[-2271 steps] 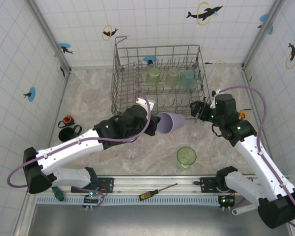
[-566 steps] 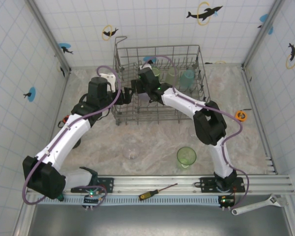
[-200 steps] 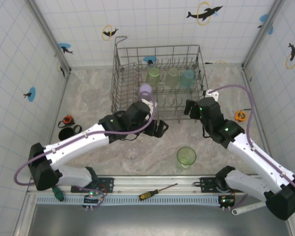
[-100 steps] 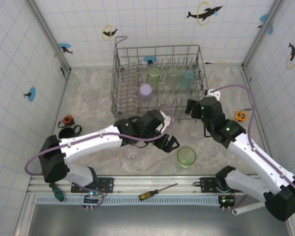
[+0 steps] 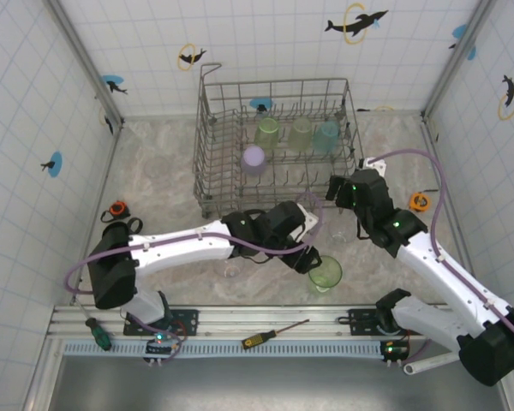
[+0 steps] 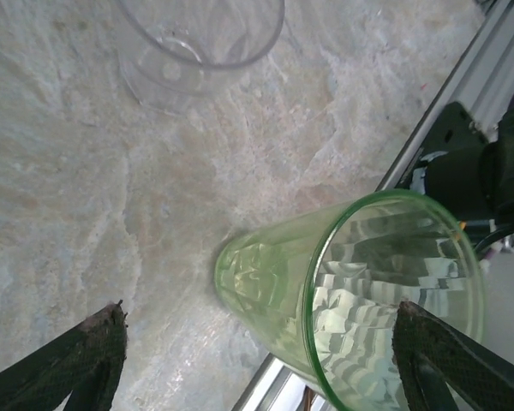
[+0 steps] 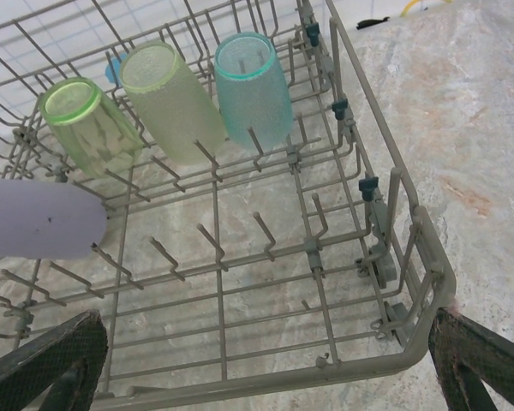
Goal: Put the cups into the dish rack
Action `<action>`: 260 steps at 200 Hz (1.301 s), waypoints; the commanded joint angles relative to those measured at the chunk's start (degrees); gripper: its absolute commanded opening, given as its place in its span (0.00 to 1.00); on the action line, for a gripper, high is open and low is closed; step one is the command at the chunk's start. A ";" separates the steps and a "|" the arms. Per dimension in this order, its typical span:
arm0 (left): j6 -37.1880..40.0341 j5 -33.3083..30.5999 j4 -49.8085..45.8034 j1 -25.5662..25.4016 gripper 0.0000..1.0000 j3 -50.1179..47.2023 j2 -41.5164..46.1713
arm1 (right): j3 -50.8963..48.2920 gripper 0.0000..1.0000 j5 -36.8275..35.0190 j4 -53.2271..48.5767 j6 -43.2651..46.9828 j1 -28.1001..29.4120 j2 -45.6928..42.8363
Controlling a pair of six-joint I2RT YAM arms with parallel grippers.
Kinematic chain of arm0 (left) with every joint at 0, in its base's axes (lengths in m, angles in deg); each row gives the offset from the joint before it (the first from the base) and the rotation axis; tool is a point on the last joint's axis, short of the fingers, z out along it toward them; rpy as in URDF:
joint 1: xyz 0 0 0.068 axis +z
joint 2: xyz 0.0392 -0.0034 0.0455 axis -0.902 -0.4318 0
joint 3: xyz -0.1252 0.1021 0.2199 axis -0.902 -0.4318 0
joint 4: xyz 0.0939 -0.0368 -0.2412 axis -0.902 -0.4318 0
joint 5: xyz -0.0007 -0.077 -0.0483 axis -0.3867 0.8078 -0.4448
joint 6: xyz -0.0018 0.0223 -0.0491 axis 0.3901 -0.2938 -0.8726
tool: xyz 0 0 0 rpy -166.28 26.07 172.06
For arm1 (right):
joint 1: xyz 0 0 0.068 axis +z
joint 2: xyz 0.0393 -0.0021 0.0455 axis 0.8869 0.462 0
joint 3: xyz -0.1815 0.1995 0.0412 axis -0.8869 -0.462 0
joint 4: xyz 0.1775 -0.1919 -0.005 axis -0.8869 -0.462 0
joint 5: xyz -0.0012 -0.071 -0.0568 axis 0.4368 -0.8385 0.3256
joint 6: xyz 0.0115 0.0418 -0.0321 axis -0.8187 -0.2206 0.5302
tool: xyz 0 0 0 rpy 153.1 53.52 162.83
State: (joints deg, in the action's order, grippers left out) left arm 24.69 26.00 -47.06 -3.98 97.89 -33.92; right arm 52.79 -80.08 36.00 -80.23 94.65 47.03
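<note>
A pale green cup (image 5: 325,274) stands upright on the marble table near the front rail. My left gripper (image 5: 313,257) is open with the green cup (image 6: 351,300) between its fingers (image 6: 94,360), and the left finger stands clear of the glass. A clear cup (image 6: 197,43) stands just beyond it. Another clear cup (image 5: 230,269) peeks out under the left arm. The dish rack (image 5: 207,163) holds two green cups (image 7: 167,94), a teal one (image 7: 253,86) and a lavender one (image 7: 43,218). My right gripper (image 7: 265,368) hangs open and empty over the rack's front right corner. A black mug (image 5: 116,231) sits far left.
A screwdriver (image 5: 275,332) lies on the front rail and a wrench (image 5: 428,364) at the bottom right. An orange ring (image 5: 421,201) lies right of the rack and a small orange object (image 5: 117,208) beside the mug. Tiled walls close in three sides.
My left arm has swung from the rack's front down and right to the green cup, and its jaws have opened wide. The right arm has barely moved.
</note>
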 commanded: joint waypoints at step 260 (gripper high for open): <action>5.52 -22.64 -18.88 -3.76 0.00 20.67 -4.78 | -3.86 1.00 1.12 -0.13 -0.25 -2.87 -7.76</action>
State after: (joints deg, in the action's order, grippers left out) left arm 27.94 7.66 -63.10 -7.55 113.34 -40.82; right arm 49.10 -78.53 36.70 -80.28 92.09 40.21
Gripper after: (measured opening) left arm 0.058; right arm 0.997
